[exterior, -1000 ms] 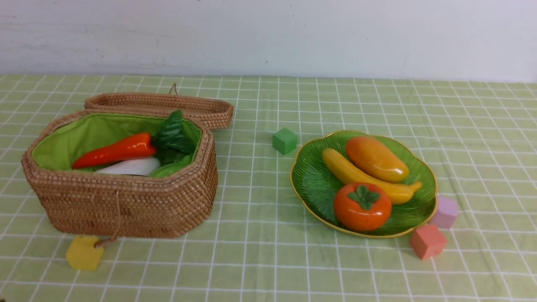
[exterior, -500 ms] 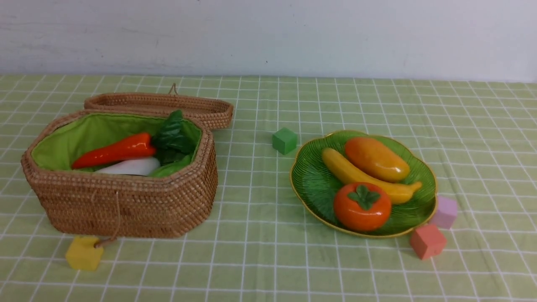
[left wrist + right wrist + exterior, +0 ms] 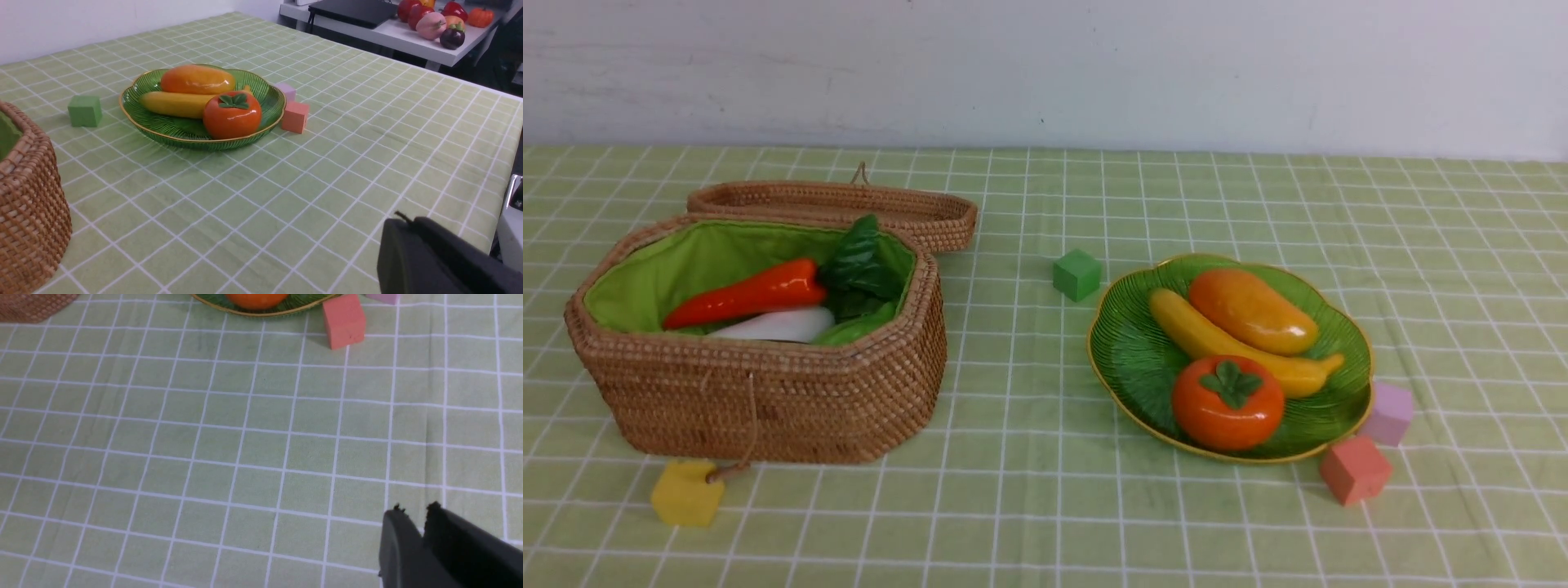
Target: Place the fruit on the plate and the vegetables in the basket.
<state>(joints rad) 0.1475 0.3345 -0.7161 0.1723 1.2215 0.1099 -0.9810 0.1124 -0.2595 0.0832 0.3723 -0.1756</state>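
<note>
Front view: I see the persimmon (image 3: 1227, 402), banana (image 3: 1241, 343) and mango (image 3: 1252, 311) on the plate (image 3: 1131, 359) at right, the red pepper and radish (image 3: 776, 324) in the basket (image 3: 768, 392) at left. Left wrist view: my left gripper (image 3: 402, 224) is closed, empty. Right wrist view: my right gripper (image 3: 412, 512) shows a narrow gap, empty. These glossy toys look slippery; I'd grip mid-body.

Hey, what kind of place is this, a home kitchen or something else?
Probably a lab or workshop staged for a sorting demo, not a kitchen. Glossy toy fruit sits on a green plate on a checked tablecloth, foam cubes lie about, and a side desk holds a laptop and spare toy produce.
</note>
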